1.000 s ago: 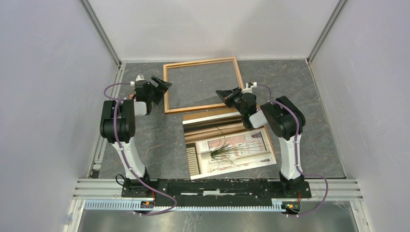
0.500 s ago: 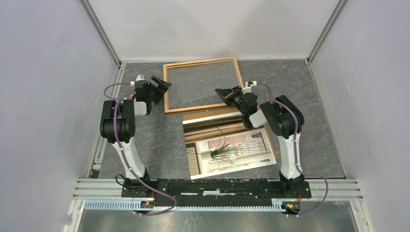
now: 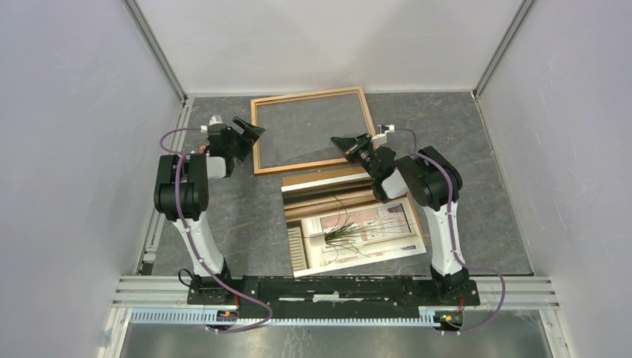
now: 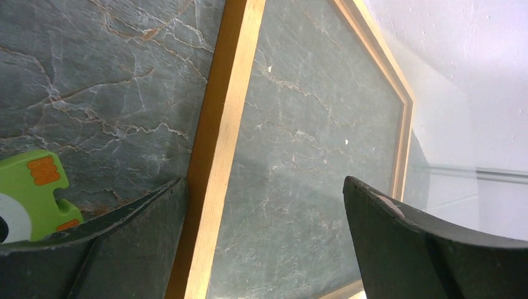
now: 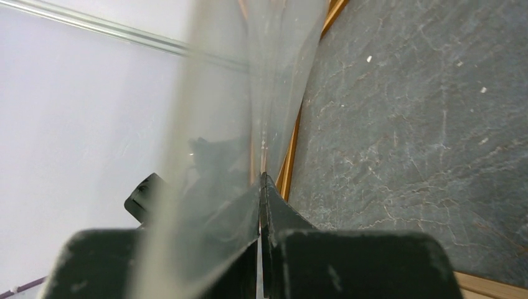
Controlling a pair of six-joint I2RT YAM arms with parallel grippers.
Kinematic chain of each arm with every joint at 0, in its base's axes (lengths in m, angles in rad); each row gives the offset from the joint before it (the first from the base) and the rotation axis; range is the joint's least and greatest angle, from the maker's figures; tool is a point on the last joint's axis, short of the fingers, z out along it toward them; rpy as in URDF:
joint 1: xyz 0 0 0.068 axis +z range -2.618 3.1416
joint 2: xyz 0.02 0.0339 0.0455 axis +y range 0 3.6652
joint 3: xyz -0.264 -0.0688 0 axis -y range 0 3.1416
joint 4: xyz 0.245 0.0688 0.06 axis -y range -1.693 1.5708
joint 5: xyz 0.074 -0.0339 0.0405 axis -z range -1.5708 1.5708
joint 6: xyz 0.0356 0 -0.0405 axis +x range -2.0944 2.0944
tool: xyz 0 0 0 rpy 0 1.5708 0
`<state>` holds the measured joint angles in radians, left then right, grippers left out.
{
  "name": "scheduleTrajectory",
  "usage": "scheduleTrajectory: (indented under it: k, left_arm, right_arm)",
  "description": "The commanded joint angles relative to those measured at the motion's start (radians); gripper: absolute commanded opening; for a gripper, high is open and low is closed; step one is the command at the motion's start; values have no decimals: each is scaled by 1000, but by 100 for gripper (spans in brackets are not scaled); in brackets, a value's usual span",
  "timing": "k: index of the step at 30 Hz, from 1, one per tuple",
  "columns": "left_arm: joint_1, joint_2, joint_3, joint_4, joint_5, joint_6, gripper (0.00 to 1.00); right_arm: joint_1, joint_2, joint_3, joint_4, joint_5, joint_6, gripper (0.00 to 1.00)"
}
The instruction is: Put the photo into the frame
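The thin light-wood frame (image 3: 309,95) lies flat at the back middle of the table, and the table shows through it. The photo (image 3: 358,227) of a spiky green plant lies face up in front of it. My left gripper (image 3: 252,133) is open over the frame's left rail (image 4: 227,124), which runs between my fingers close to the left one (image 4: 143,218). My right gripper (image 3: 341,143) hovers at the frame's near right corner. In the right wrist view its jaws (image 5: 261,180) are shut on a thin clear sheet (image 5: 212,124) standing on edge, with the frame's rail (image 5: 292,156) beyond.
Grey walls close in the table on three sides, with metal rails along their feet. A green and orange piece (image 4: 31,193) shows at the left edge of the left wrist view. The arm bases sit on a bar at the near edge (image 3: 328,287).
My right arm has crept slightly left and towards the frame. The left arm, frame and photo have not moved.
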<state>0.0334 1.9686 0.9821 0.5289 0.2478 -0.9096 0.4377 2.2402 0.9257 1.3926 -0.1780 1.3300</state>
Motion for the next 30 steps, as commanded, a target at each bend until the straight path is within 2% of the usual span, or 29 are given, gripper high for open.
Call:
scheduleTrajectory:
  k: [1, 30]
  left_arm:
    - [-6, 5, 4, 34, 48, -22, 100]
    - [-6, 7, 1, 38, 53, -28, 100]
  right_arm:
    - [16, -9, 12, 156, 20, -74, 0]
    - [26, 69, 94, 132, 51, -110, 0]
